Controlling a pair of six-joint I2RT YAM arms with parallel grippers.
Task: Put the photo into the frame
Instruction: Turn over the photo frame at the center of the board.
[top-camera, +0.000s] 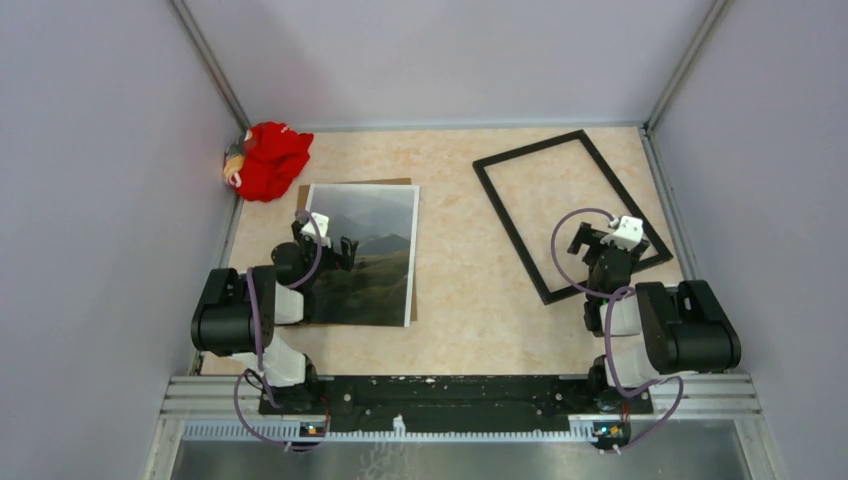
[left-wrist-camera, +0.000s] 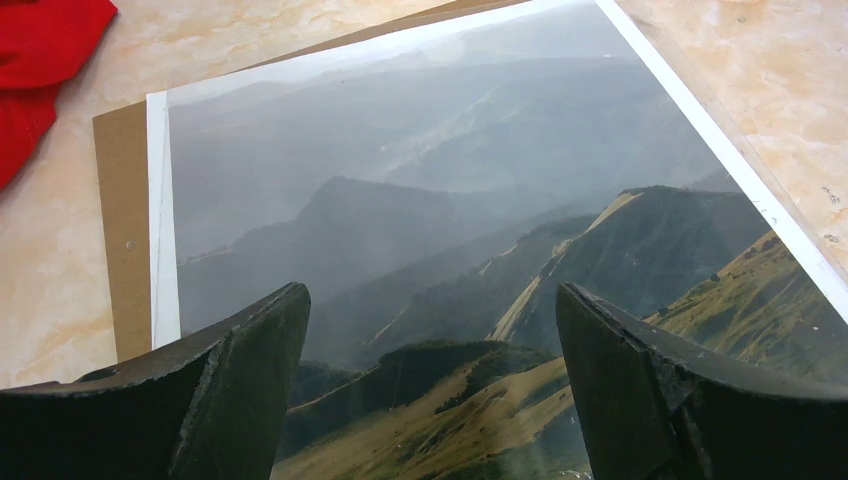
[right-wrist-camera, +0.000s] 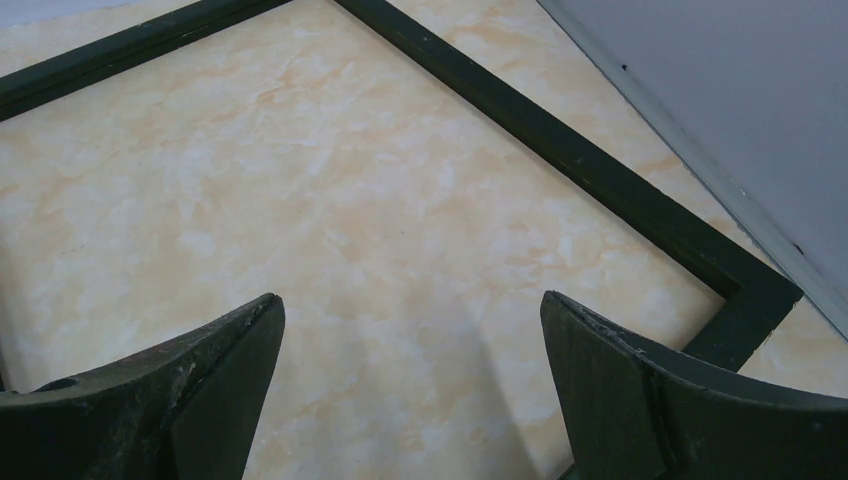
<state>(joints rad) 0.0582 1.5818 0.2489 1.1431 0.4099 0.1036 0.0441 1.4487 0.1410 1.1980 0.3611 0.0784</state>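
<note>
Here we go, 2 arms out and nothing picked up yet. The photo (top-camera: 365, 255) lies flat, picture side up, slightly askew on top of a brown backing board (left-wrist-camera: 120, 230) that peeks out at its left and far edges. The left gripper (left-wrist-camera: 430, 305) hangs low over the photo's left half, both fingers spread wide with nothing between them (whether the tips touch the paper, I can't tell).

Well to the right of the photo sits the frame (right-wrist-camera: 580, 165), black face up and turned at an angle. The table (top-camera: 460, 300) shows straight through its opening. The right gripper (right-wrist-camera: 410, 310) hovers over that opening near the frame's near-right corner, also spread wide and empty. Beyond the photo's far-left corner there's a bunched red cloth (top-camera: 272, 158), out of the play.

Now the danger spots, as I judge them. The print is thin and lies flat on the board, so a pinch from above may find no edge, skid across the surface, or crease the sheet. A deep bite could lift the board along with it. Over on the right, the frame is slim and flat too. A clumsy nudge could shove it toward the wall on the side away from the photo, and with its black face up it may need turning first.
</note>
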